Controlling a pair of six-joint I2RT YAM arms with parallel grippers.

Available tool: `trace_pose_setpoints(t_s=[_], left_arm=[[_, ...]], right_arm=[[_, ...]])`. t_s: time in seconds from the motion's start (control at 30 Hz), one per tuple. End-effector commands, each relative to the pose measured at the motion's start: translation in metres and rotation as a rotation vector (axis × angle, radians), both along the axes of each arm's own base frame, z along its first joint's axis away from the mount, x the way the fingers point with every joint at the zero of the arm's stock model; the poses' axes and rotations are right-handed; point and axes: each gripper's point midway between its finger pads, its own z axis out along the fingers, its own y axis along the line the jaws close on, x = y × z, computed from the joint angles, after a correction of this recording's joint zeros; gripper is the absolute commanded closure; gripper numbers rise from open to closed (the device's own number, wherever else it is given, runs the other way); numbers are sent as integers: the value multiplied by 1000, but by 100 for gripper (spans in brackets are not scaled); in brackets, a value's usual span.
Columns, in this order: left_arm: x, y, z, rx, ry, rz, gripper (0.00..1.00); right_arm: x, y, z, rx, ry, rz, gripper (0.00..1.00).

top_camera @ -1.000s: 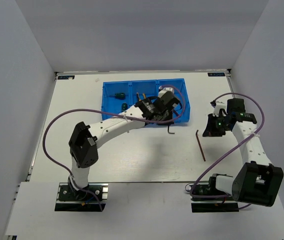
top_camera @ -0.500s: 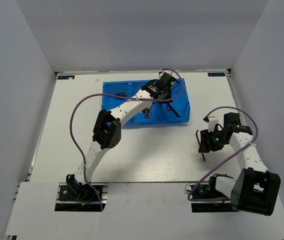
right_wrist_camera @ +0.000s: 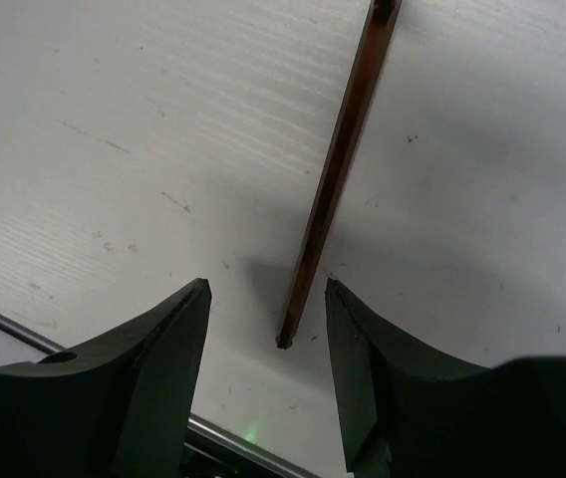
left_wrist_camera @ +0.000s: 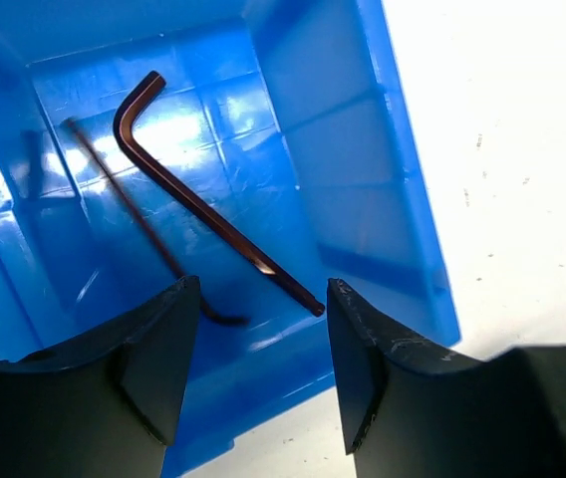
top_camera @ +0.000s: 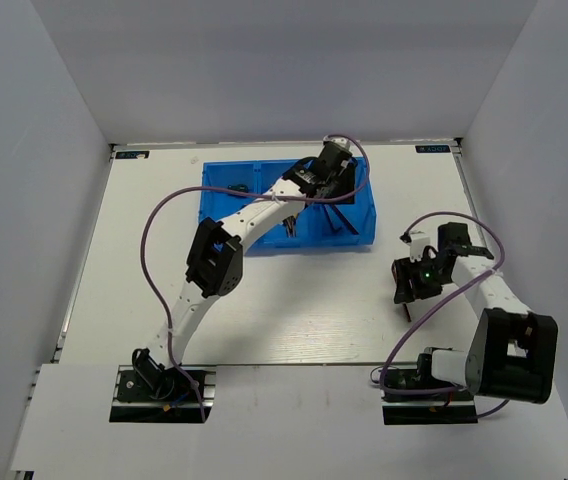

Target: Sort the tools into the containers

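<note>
Poised over the blue bin's (left_wrist_camera: pixel 403 199) rightmost compartment with left fingers (left_wrist_camera: pixel 153 378) spread, gripping nothing; inside, a bent hex key (left_wrist_camera: pixel 208 214) beside a second hex key (left_wrist_camera: pixel 134 214). Further right, held low with right fingers (right_wrist_camera: pixel 153 368) parted above the end of the third hex key (right_wrist_camera: pixel 338 179), flat on the white surface (right_wrist_camera: pixel 114 119).

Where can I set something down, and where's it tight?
Free: table left of the blue bin, and between bin and arm bases. Crowded: right compartment, two hex keys under the left gripper; right gripper over a loose hex key.
</note>
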Motion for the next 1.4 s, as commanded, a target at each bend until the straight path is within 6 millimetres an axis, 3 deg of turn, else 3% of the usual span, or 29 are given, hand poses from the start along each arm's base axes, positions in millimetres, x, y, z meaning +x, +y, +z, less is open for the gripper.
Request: trace_pose_setpoints(t_s=[0.0, 0.03, 0.1, 0.13, 0.17, 0.23, 0.3, 0.33, 0.37, 0.4, 0.43, 0.5, 0.53, 0.57, 0.6, 0.73, 0.77, 0.83, 0.9, 0.97, 1.1, 1.17, 1.2, 1.23, 1.3, 1.33, 1.37], left_arm=[[-8, 1, 104, -142, -126, -24, 36], [-9, 7, 117, -146, -146, -8, 36], [-21, 20, 120, -109, -154, 7, 35], [-32, 34, 153, -131, -197, 14, 35], [-38, 48, 139, -91, -181, 35, 35], [-52, 70, 148, -77, -204, 54, 33], [-80, 105, 152, -73, -212, 86, 32], [-96, 123, 121, -28, -155, 103, 30], [-105, 135, 122, -34, -158, 123, 28], [-123, 149, 145, -84, -192, 135, 28], [-137, 167, 119, -51, -144, 173, 27], [-156, 189, 113, -56, -123, 208, 27], [-172, 207, 109, -73, -117, 238, 27], [-184, 221, 88, -35, -82, 253, 27], [-189, 225, 97, -65, -88, 265, 27], [-216, 252, 75, -71, -44, 311, 27], [-221, 257, 79, -90, -49, 317, 27], [-227, 266, 73, -82, -42, 333, 27], [-233, 273, 67, -74, -34, 347, 26], [-238, 278, 65, -74, -34, 347, 26], [-249, 289, 41, -34, 16, 366, 24], [-255, 289, 32, -36, 44, 356, 23], [-260, 289, 24, -35, 64, 352, 13], [-261, 290, 20, -27, 69, 353, 11], [-263, 290, 18, -30, 75, 346, 11], [-264, 292, 17, -30, 75, 346, 11], [-264, 292, 16, -30, 75, 346, 10]], right_arm=[[15, -2, -11, -43, -30, -2, 44], [16, -4, -16, -64, -17, -6, 44], [22, -3, -19, -70, -13, -4, 46], [26, -6, -24, -105, -11, -3, 48], [27, -5, -28, -121, 2, 2, 48], [30, -17, -35, -191, 6, -24, 51], [26, -13, -44, -221, 35, 8, 55], [23, -16, -50, -251, 46, 10, 60], [21, -18, -51, -263, 50, 9, 65], [19, -18, -52, -269, 55, 12, 72], [14, -19, -55, -285, 68, 20, 84], [8, -19, -55, -281, 83, 18, 98], [7, -20, -54, -281, 83, 23, 100], [5, -13, -50, -240, 79, 31, 100], [6, -11, -45, -224, 76, 37, 100], [15, 13, -10, -95, 2, 132, 100], [20, 31, 17, 6, -30, 173, 100], [19, 42, 35, 64, -46, 233, 100], [28, 64, 72, 191, -103, 282, 100], [38, 79, 97, 262, -153, 312, 100], [91, 101, 143, 289, -255, 240, 100], [124, 101, 133, 232, -262, 186, 100], [137, 114, 139, 250, -241, 154, 100], [154, 120, 153, 250, -285, 146, 100], [183, 129, 140, 211, -252, 95, 100], [197, 138, 151, 209, -291, 102, 100], [216, 141, 135, 164, -273, 86, 100]])
